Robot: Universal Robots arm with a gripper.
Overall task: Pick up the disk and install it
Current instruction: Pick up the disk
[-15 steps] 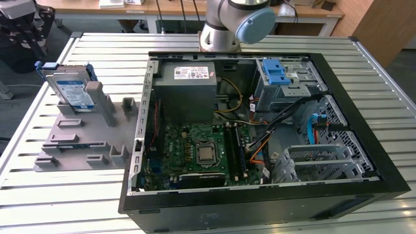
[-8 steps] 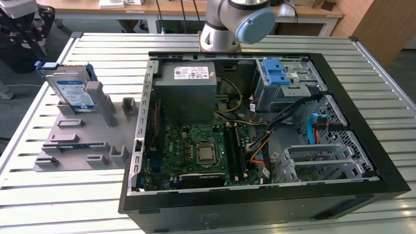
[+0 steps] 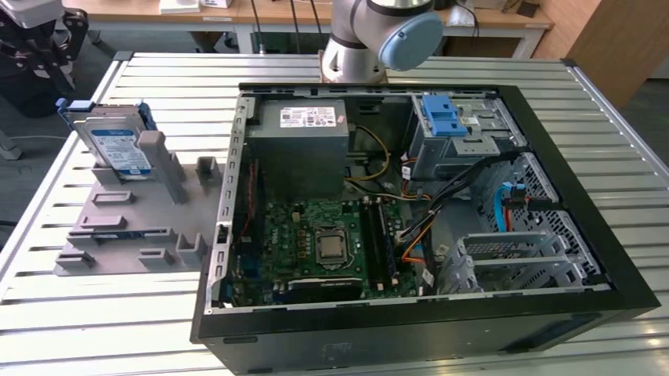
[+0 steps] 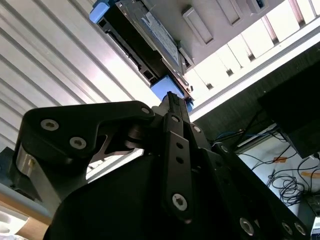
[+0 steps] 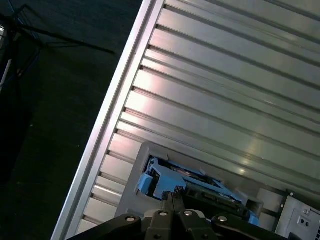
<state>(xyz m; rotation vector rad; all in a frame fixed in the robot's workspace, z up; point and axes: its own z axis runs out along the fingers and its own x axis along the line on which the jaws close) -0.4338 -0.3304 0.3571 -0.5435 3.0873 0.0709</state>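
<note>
Open computer case [image 3: 418, 329] beside grey fixture [image 3: 125, 235] on slatted metal table [image 3: 94, 313].

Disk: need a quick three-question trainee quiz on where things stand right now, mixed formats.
1. True or false: the disk is already seated inside the computer case.
2. Multiple choice: in the exterior view, the disk stands upright in
A) the grey holder on the table, to the exterior view's left of the case
B) the silver cage with the blue latch
C) the slot beside the motherboard
3. Fill in: in the first wrist view, the end effector has its fingers ____ (open/shut), holding nothing, with the disk's blue frame just beyond them.

Key: 1 false; 2 A; 3 shut.
</note>
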